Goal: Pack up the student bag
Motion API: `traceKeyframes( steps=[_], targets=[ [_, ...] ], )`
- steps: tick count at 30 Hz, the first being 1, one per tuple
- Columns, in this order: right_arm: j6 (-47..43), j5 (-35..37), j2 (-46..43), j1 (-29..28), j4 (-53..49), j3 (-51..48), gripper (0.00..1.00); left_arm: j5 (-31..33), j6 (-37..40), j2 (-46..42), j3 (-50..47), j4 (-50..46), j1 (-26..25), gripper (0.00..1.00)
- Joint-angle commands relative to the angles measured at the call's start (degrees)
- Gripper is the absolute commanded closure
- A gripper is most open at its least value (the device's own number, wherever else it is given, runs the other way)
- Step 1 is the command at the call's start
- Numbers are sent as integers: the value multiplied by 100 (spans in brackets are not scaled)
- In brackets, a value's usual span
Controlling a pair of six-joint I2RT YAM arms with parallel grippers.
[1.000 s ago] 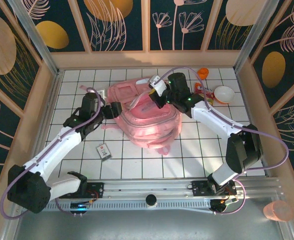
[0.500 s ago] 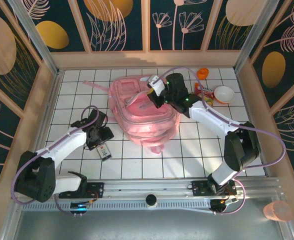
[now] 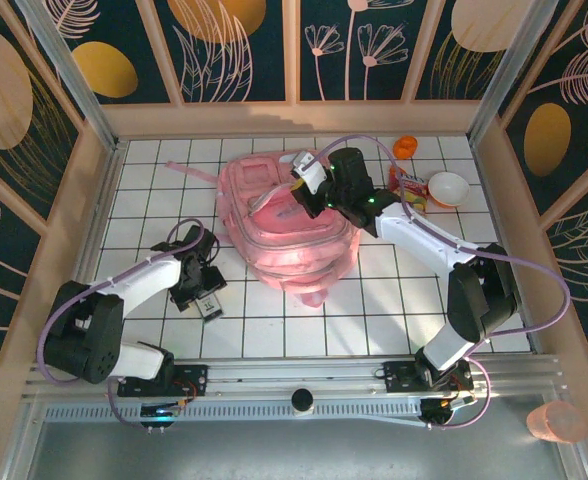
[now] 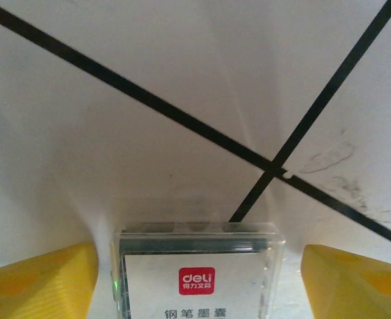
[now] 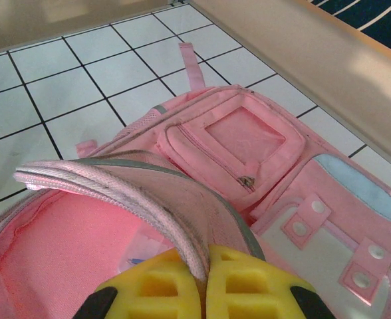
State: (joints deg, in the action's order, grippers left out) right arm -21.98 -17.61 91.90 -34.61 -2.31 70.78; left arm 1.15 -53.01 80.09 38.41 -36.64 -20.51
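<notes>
Student bag (image 3: 294,250) — rim tight in right gripper (image 5: 204,262); left gripper (image 4: 197,276) wide, well apart.

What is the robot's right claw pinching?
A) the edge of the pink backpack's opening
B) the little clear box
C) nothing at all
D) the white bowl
A: in the right wrist view the right gripper is shut on the corded rim of the student bag, lifting that edge so the pink inside shows.

Left end effector (image 4: 195,282) spread wide; right end effector (image 5: 204,282) pinched closed
</notes>
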Motion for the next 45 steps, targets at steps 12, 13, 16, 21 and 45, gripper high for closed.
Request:
traceKeyframes(
  steps=[12,13,16,21,45],
  targets=[
    [-35,-217,-76,-82,699,200,100,-400,46,97,-74,46,47,47],
    [-35,-208,-92,-89,696,191,100,-371,32,59,-18,-5,47,49],
    [-41,-208,-134,-90,699,161,100,-352,-90,-83,190,-125,47,56],
    [20,-226,-207,-92,763,70,100,-483,-312,-391,550,-178,47,59],
    [2803,2128,92,-1051,1013,800,100,-961,-1882,-1162,2290,901,-518,61]
  ],
)
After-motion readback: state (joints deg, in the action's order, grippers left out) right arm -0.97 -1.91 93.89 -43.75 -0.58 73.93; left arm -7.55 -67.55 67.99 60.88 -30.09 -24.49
